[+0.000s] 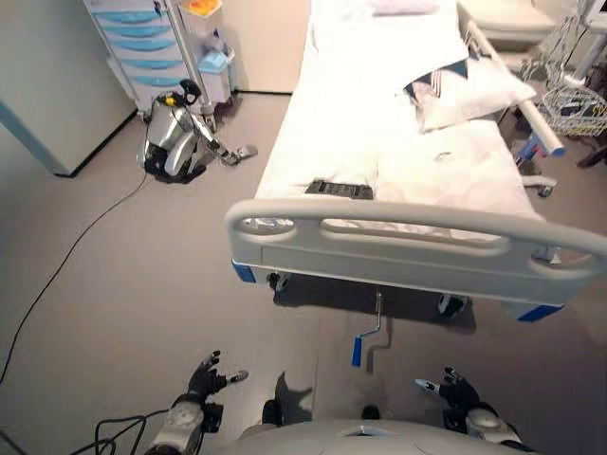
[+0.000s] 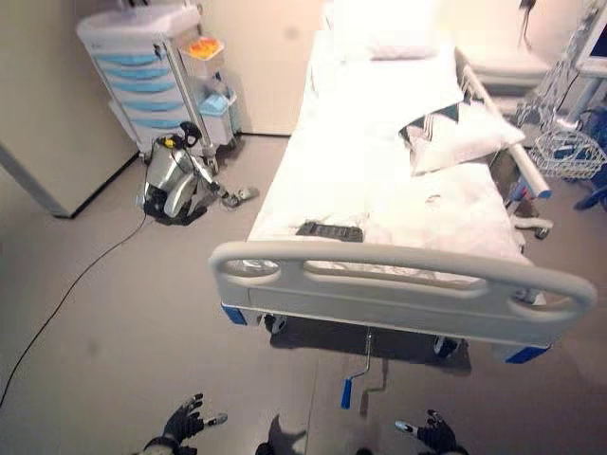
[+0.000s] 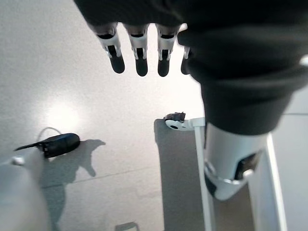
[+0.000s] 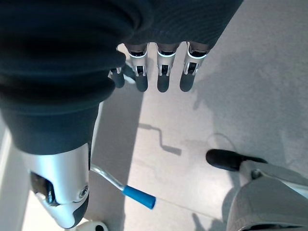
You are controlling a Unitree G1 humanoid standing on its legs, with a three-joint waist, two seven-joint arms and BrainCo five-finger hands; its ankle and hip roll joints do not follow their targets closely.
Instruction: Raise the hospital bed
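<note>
A white hospital bed [image 1: 398, 142] stands ahead, its grey footboard [image 1: 417, 248] nearest to me. A metal crank with a blue handle [image 1: 358, 350] sticks out below the footboard, just above the floor; the crank handle [image 4: 138, 197] also appears in the right wrist view. My left hand [image 1: 204, 377] hangs low at the lower left, fingers straight and empty. At the lower right my right hand [image 1: 453, 389] is equally low, fingers spread, a short way right of the crank. Neither hand touches anything.
A black remote [image 1: 339, 189] lies on the sheet near the foot end, with pillows [image 1: 469, 90] further up. A small quadruped robot [image 1: 180, 137] sits by a blue drawer cart [image 1: 142, 43] at the back left. A wire basket [image 1: 574, 109] stands at the right.
</note>
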